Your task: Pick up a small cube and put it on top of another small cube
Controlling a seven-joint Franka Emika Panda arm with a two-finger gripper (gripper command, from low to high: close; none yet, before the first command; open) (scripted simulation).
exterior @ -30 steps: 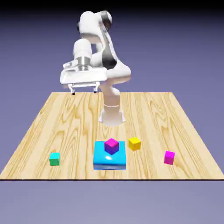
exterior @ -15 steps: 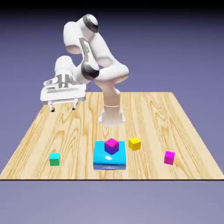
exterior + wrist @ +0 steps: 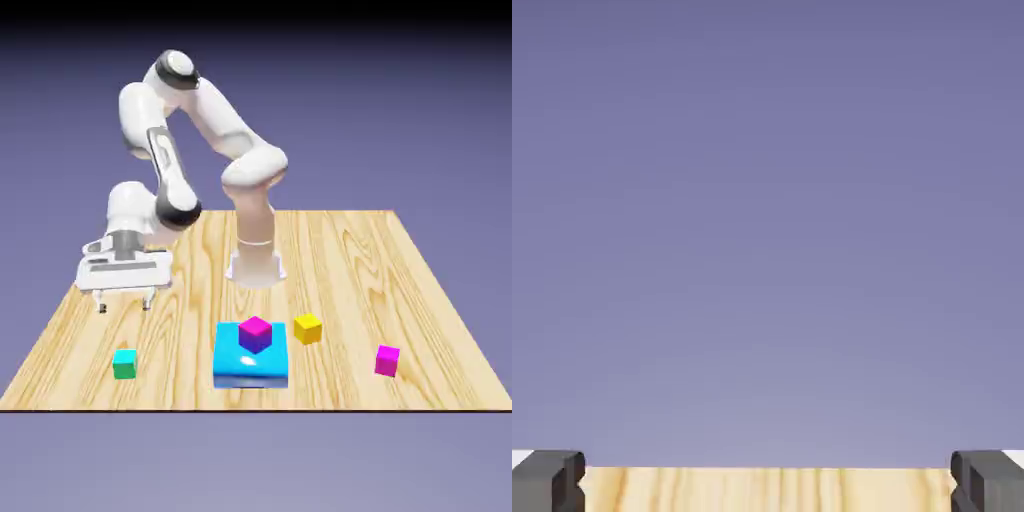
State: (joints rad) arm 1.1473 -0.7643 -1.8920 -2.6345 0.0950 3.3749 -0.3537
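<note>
End effector [image 3: 125, 307] with fingertips wide apart, holding nothing, above wooden table [image 3: 340, 300]

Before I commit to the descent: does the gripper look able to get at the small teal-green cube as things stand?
Probably yes. The gripper hangs open and empty above the table, and the teal-green cube sits apart from the other blocks, with nothing visible on top of it.

Arm arched; jaws [image 3: 125, 307] wide apart, empty.
</note>
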